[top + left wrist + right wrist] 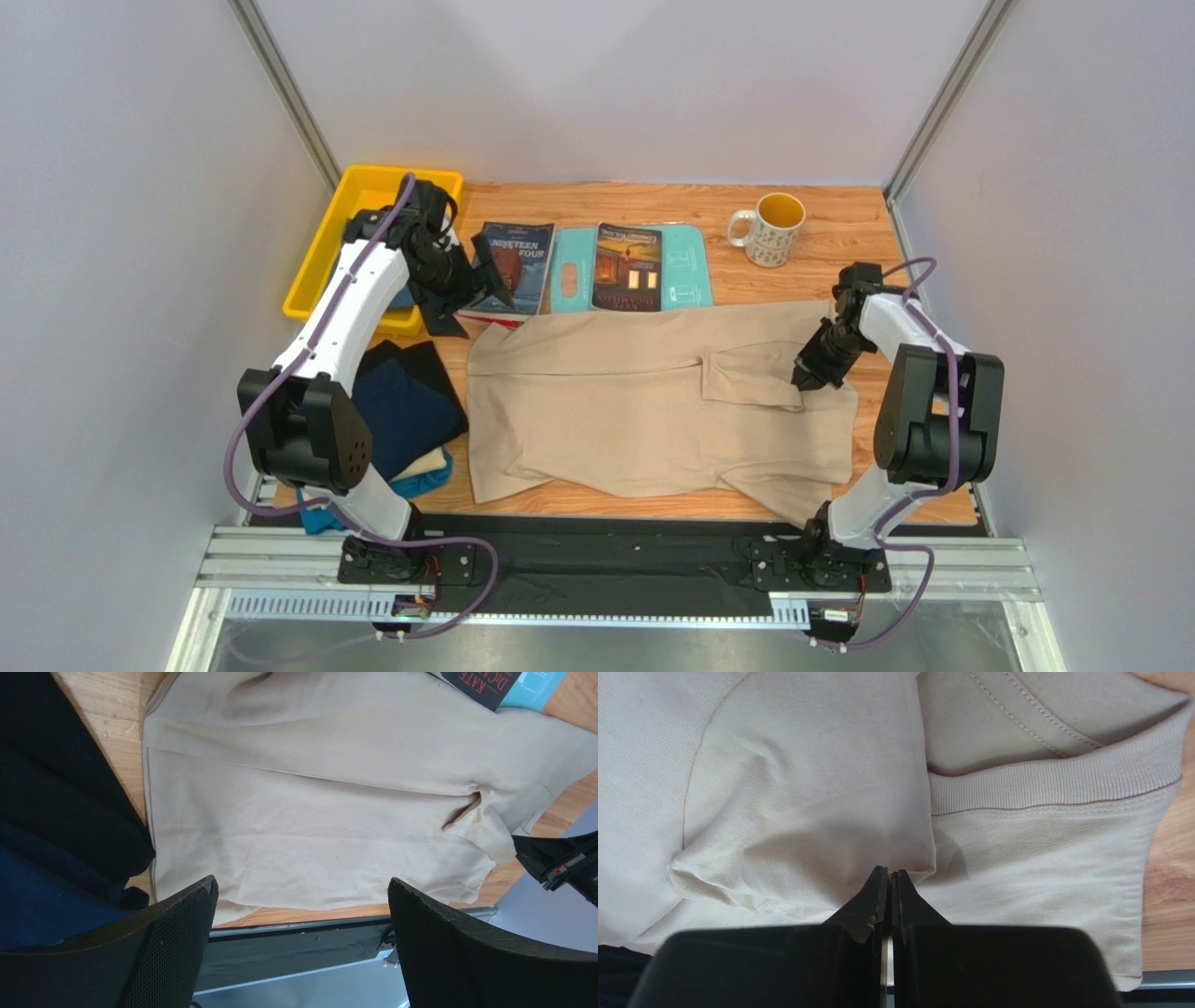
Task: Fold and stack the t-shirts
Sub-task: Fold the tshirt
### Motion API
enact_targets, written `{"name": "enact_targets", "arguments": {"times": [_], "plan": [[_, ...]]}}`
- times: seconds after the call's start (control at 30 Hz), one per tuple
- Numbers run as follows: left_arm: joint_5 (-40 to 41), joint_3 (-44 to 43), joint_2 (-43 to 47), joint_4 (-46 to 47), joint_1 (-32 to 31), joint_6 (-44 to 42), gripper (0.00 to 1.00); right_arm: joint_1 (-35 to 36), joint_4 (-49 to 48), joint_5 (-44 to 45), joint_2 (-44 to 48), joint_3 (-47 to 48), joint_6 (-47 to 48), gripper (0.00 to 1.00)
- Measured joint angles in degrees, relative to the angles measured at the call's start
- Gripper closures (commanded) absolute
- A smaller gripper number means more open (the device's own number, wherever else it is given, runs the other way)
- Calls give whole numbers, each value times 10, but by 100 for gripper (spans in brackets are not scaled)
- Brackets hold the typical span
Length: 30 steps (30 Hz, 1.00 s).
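Note:
A large beige t-shirt (pixel 645 406) lies spread over the middle of the table, with one sleeve folded in across its body. It fills the left wrist view (pixel 316 826) and the right wrist view (pixel 808 798). My right gripper (pixel 818 368) is down on the shirt's right side, near the collar (pixel 1053 784). Its jaws (pixel 889 873) are shut on the edge of a fold of the beige cloth. My left gripper (pixel 477 273) hangs raised over the back left, open wide (pixel 302 885) and empty. A dark navy t-shirt (pixel 407 399) (pixel 63 812) lies folded at the left, over teal cloth (pixel 421 480).
A yellow bin (pixel 351 210) stands at the back left. Two books (pixel 516 263) (pixel 627 266) and a light-teal board (pixel 687 266) lie along the back, just beyond the beige shirt. A mug (pixel 767 227) stands at the back right. Grey walls close in both sides.

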<state>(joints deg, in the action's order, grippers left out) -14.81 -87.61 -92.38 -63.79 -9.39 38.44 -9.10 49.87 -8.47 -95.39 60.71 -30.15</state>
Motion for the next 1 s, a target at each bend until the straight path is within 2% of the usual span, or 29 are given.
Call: {"name": "enact_targets", "arguments": {"times": [0.13,0.37,0.63,0.83,1.0], "plan": [[15,0,-6,0,0,-1,0,1,1,-8,0,3,0,100],[63,2,-38,26,6,-21,0,1,9,-28,3,47,0,100],[82,1,-153,63,16,-36,0,1,39,-52,30,148,4,100],[92,-16,-221,77,16,-46,6,1,24,-86,52,137,-4,100],[109,-37,-240,94,16,-55,16,1,16,-107,68,113,-7,100]]}}
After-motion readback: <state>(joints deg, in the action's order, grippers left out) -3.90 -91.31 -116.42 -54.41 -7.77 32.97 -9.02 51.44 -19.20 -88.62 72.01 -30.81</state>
